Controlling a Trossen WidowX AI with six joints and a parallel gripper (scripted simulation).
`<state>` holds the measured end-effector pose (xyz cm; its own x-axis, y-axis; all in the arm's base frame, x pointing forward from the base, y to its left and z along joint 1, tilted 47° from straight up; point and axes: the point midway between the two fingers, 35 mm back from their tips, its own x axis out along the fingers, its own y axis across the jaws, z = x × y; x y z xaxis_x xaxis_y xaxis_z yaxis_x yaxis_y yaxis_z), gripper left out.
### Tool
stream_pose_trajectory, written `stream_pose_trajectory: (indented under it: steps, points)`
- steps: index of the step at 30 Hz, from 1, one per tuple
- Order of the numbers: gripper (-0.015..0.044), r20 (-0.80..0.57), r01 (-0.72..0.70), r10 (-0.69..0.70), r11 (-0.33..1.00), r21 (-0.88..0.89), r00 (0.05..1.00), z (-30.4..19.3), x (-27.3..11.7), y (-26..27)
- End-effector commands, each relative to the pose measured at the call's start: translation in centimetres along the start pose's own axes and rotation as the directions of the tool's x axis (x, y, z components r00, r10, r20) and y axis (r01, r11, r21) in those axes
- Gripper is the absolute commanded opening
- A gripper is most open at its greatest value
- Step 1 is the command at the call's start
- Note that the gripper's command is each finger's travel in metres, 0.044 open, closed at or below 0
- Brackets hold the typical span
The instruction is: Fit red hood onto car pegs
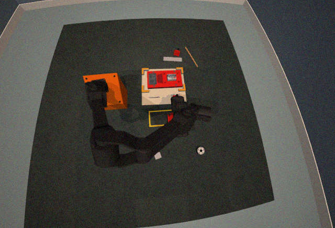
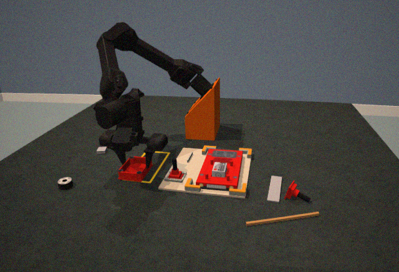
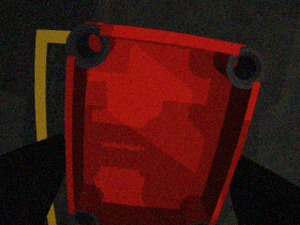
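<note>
The red hood (image 1: 170, 117) (image 2: 131, 176) (image 3: 141, 94) is upside down, its hollow and the dark rings of its corner bosses facing up. It is at or just above the table, over one end of the yellow outline (image 1: 149, 118) (image 2: 159, 168) (image 3: 41, 84); any small gap is unclear. My gripper (image 2: 135, 164) points down with its fingers against two opposite sides of the hood, shut on it. The red chassis (image 1: 167, 85) (image 2: 236, 166) sits in the jig board (image 1: 147, 100) (image 2: 190, 151), with the grey engine block (image 1: 171, 77) (image 2: 219, 169) and pegs on its deck.
A red piece with a black handle (image 2: 176, 174) stands on the board, near my gripper. Beyond the jig lie a pale bar (image 1: 172, 59) (image 2: 274, 188), another red piece (image 1: 176, 53) (image 2: 292, 191) and a stick (image 1: 191, 57) (image 2: 282, 218). An orange block (image 2: 201, 120) stands behind.
</note>
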<state>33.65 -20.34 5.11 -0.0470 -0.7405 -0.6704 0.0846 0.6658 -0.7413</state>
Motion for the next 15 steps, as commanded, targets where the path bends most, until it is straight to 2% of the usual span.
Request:
stream_pose_trajectory:
  steps: [1, 4, 8, 15]
  points:
    - [0.0368, 0.000, 0.000, 0.000, 1.000, 0.002, 1.000, 0.0, 0.0, -0.1]
    - [0.0440, 0.000, 0.000, 0.000, 1.000, 0.002, 1.000, 0.0, 0.0, -0.1]
    - [0.0440, 0.002, -0.004, 0.004, 1.000, 0.002, 1.000, 0.1, -1.3, 0.0]
    - [0.0440, 0.009, -0.017, 0.017, 1.000, 0.000, 1.000, 0.0, -7.8, -0.1]
